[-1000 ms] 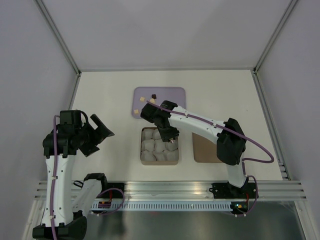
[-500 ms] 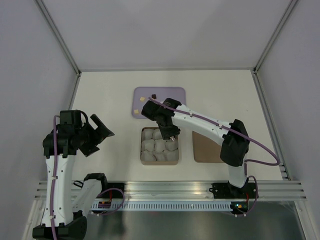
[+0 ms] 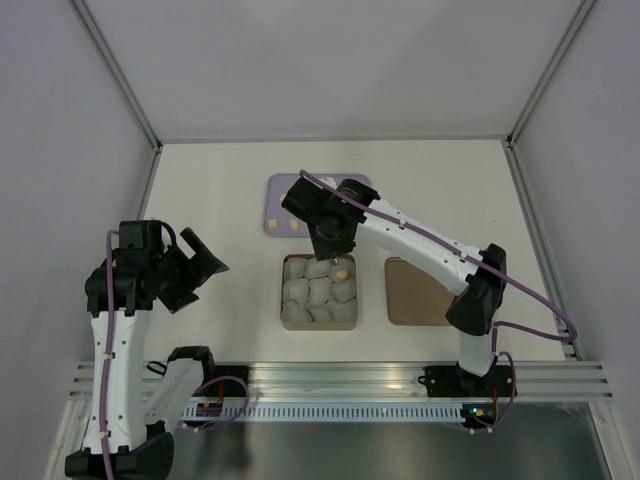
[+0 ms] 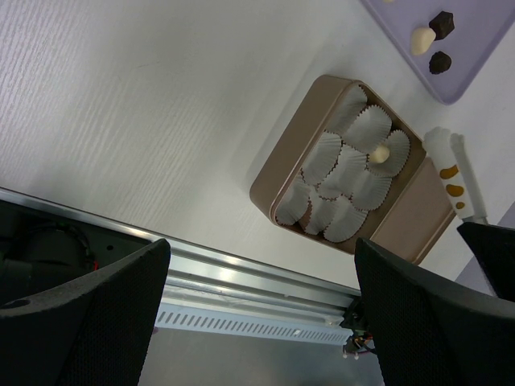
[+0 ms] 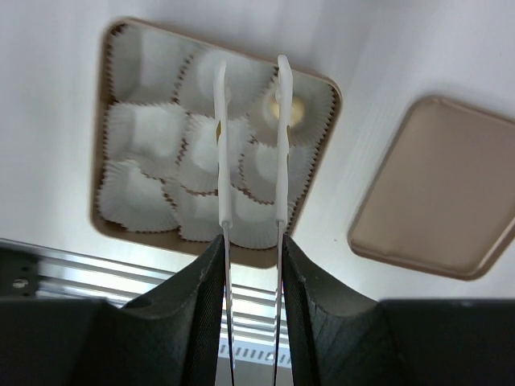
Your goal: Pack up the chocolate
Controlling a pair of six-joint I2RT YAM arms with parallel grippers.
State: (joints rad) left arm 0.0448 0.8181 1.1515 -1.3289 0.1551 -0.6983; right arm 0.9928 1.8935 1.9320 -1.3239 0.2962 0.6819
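Note:
A tan box (image 3: 287, 322) of white paper cups sits at the table's middle. One pale chocolate piece (image 3: 344, 272) lies in its far right cup, also seen in the right wrist view as a pale chocolate (image 5: 290, 108). More chocolate pieces (image 3: 293, 226) lie on the purple tray (image 3: 355, 190) behind the box, and the left wrist view shows pale (image 4: 422, 39) and dark (image 4: 439, 61) ones. My right gripper (image 5: 251, 245) is shut on white tweezers (image 5: 219, 145), whose tips stand apart and empty above the box. My left gripper (image 4: 257, 314) is open at the left, holding nothing.
The flat brown lid (image 3: 415, 292) lies right of the box. An aluminium rail (image 3: 340, 378) runs along the near edge. White walls close in the table at left, right and back.
The right arm has pulled back from the box toward the tray. The pale piece it carried in the tweezers now lies in the far right cup. The left arm has not moved.

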